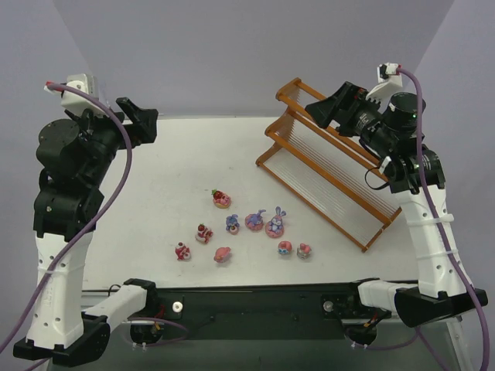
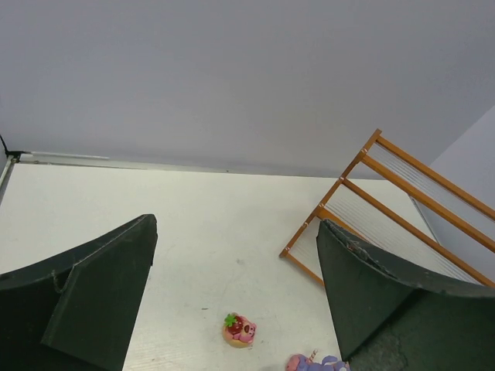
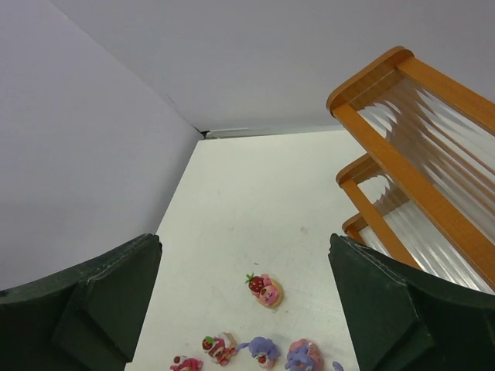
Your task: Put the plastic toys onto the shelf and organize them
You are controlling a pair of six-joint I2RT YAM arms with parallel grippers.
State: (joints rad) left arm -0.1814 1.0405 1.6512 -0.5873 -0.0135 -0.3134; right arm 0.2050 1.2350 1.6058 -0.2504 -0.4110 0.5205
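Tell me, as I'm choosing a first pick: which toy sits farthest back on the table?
The pink toy topped with a red strawberry. It sits alone behind the rest, which cluster nearer the front.

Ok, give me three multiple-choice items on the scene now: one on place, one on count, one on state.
1. The toys, relative to the shelf: A on its top tier; B on the table beside it; C under it.
2. Toys in the top view: A five; B nine; C twelve.
3. The left hand and right hand are: A open, empty; B shut on toys; C shut, empty.
Key: B, all sit on the table; B, nine count out; A, both wrist views show wide gaps holding nothing.
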